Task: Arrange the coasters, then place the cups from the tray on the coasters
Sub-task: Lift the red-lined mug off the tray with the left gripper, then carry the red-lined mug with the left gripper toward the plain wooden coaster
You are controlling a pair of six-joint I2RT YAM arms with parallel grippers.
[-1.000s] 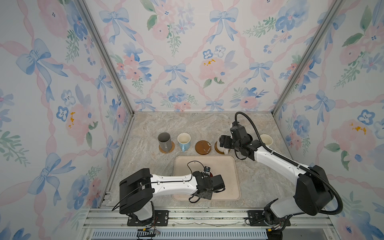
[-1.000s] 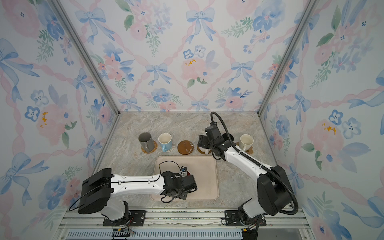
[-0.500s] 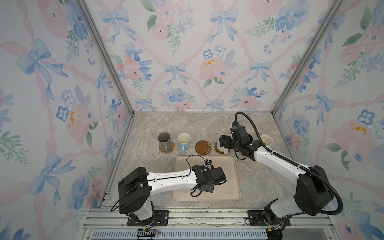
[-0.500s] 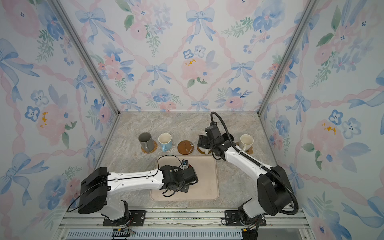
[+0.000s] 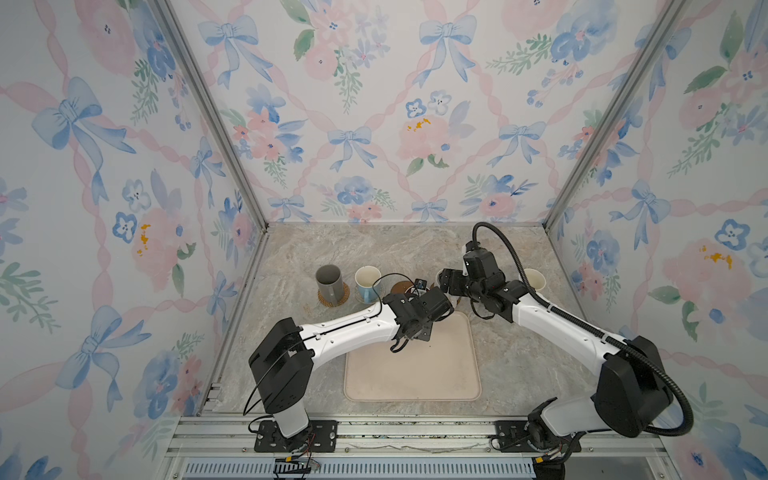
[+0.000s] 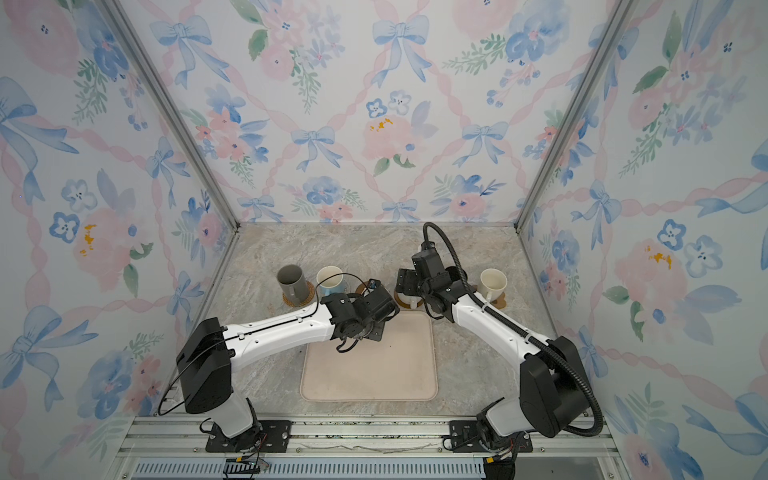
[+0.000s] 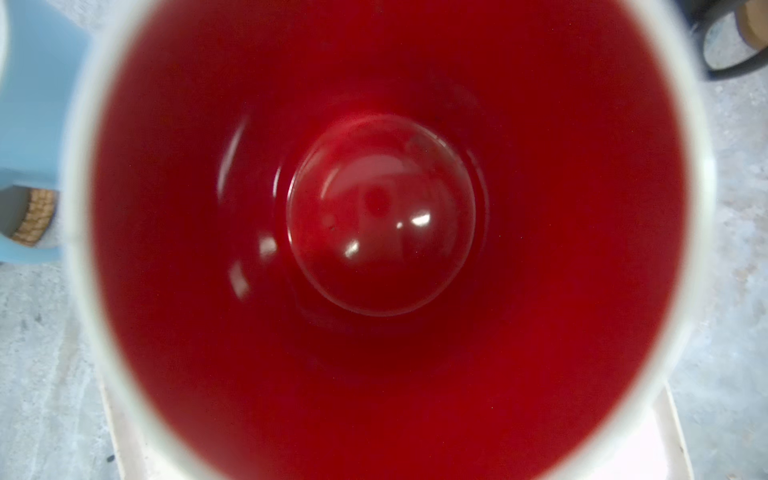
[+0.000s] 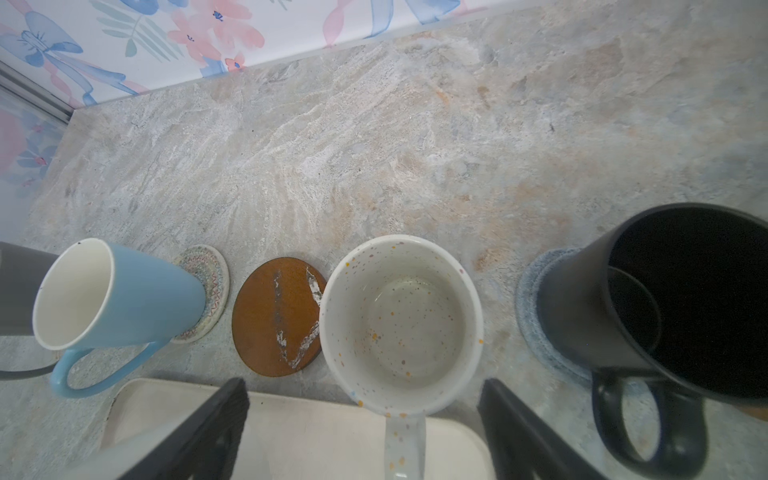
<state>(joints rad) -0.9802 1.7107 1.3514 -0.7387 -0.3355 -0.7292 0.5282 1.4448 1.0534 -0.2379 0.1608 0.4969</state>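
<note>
Left gripper (image 5: 434, 305) hangs over the far rim of the beige rounded-rectangle tray (image 5: 415, 374) in both top views, just beside the dark brown round coaster (image 5: 400, 286); the right gripper (image 5: 452, 284) hovers close by. Seen from the left wrist, the white mug with red inside (image 7: 382, 216) fills the frame, held in that closed gripper above the tray's edge. From the right wrist, the right gripper's jaws stand wide apart either side of the handle of the off-white speckled mug (image 8: 399, 324).
</note>
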